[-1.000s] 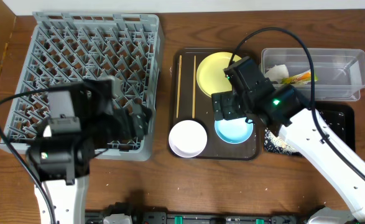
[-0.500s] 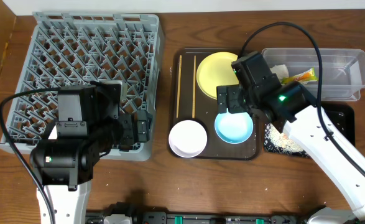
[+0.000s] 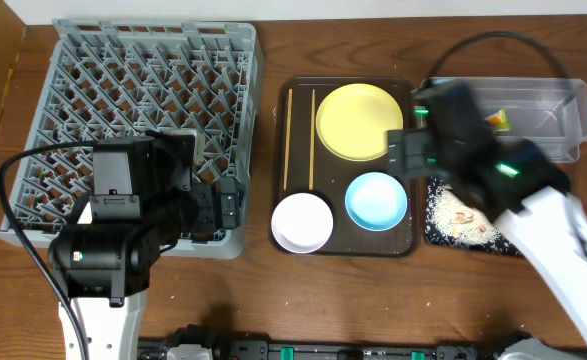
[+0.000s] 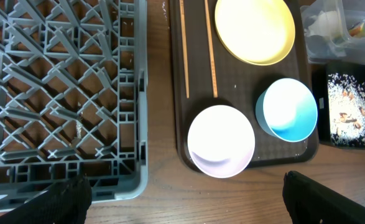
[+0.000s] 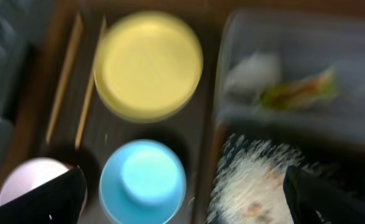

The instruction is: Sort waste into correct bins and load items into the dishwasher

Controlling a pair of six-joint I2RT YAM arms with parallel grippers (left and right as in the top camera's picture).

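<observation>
The yellow plate, light blue bowl, white bowl and two chopsticks lie on the brown serving tray. The grey dish rack stands at the left. The clear tub holds the wrapper and white paper. Rice crumbs lie in the black tray. My left gripper is open and empty over the rack's right edge near the front. My right gripper is open and empty, above the brown tray's right edge, between the yellow plate and the clear tub; its view is blurred.
My left arm covers the rack's front right part. My right arm reaches across the black tray and the clear tub's left end. Bare wooden table lies in front of the brown tray.
My right gripper has swung right and back, off the blue bowl toward the tub, uncovering the crumbs in the black tray. My left arm drew back slightly, then held still.
</observation>
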